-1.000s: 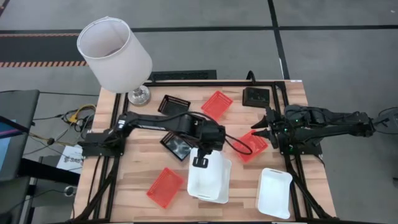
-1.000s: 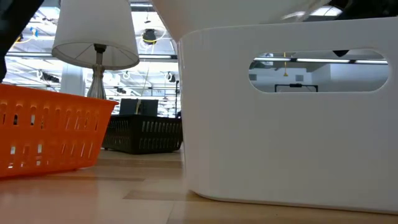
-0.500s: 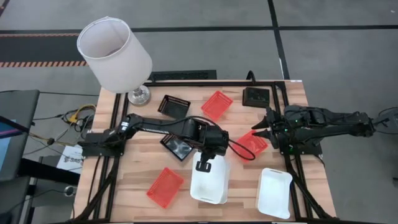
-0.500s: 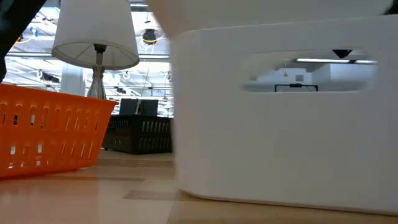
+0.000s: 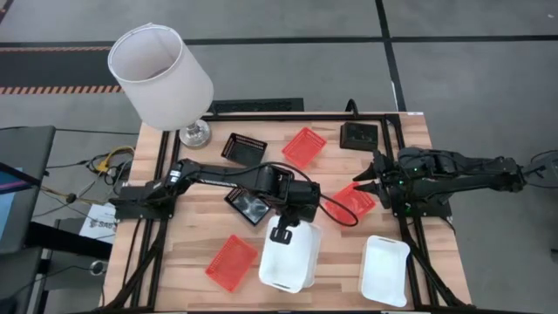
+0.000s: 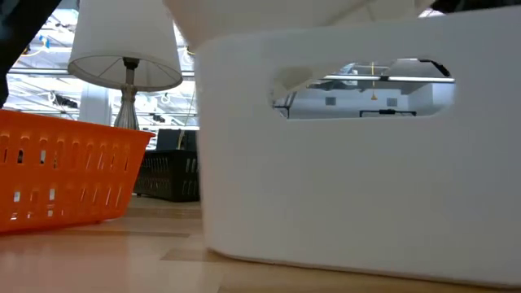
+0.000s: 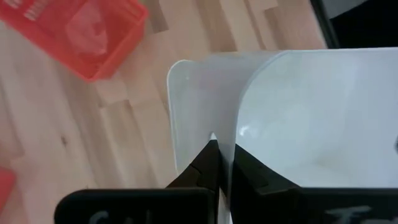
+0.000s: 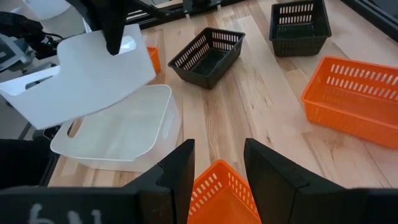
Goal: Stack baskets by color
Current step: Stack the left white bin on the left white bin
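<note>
The white lampshade (image 5: 160, 77) stands on its metal base (image 5: 195, 133) at the worktop's (image 5: 187, 253) far left corner, the biggest thing there. The left arm (image 5: 218, 177) reaches from the left edge toward the middle, and its left gripper (image 5: 281, 234) has its fingers pinched together on the rim of a white basket (image 5: 288, 255), held tilted above a second white basket (image 8: 118, 134) that sits on the wood near the front edge. In the low view the lower white basket's wall and its handle slot fill most of the picture. A third white basket (image 5: 384, 270) lies by the front right corner.

The right arm (image 5: 462, 173) comes in from the right edge. The right gripper (image 5: 359, 183) hangs over an orange basket (image 5: 355, 200) right of centre, fingers apart above the basket's end.

A second orange basket (image 5: 231, 262) lies near the front edge, left of the white pair. A third orange basket (image 5: 304, 146) sits toward the far edge. Of the black baskets, one (image 5: 244, 146) is just left of that orange one, another (image 5: 358, 134) is near the far right corner, and the last (image 5: 248, 204) lies mid-worktop, partly under the left arm.
</note>
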Robot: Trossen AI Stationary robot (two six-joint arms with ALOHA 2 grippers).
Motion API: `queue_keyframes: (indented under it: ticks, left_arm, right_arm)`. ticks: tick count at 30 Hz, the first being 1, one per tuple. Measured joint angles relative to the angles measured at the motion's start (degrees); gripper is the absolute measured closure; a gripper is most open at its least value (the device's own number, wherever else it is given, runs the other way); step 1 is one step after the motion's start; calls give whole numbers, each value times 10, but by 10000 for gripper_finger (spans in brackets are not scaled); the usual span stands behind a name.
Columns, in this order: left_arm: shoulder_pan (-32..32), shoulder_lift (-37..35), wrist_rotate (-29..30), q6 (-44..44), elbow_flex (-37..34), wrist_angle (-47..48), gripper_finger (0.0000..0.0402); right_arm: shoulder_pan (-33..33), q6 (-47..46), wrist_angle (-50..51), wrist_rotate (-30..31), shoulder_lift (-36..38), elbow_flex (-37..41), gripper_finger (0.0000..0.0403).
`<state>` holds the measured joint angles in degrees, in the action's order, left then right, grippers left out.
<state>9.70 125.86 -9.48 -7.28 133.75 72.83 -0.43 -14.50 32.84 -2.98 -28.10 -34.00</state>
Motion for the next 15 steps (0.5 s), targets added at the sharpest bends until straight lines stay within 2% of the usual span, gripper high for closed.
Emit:
queue_keyframes:
  ticks: [3,15]
  left_arm:
    - [0,0,-19,-7,0,4,402]
    - [-11,4,-22,-38,0,25,402]
  right_arm:
    - [0,0,0,0,0,0,241]
    - [0,-5,0,0,0,0,242]
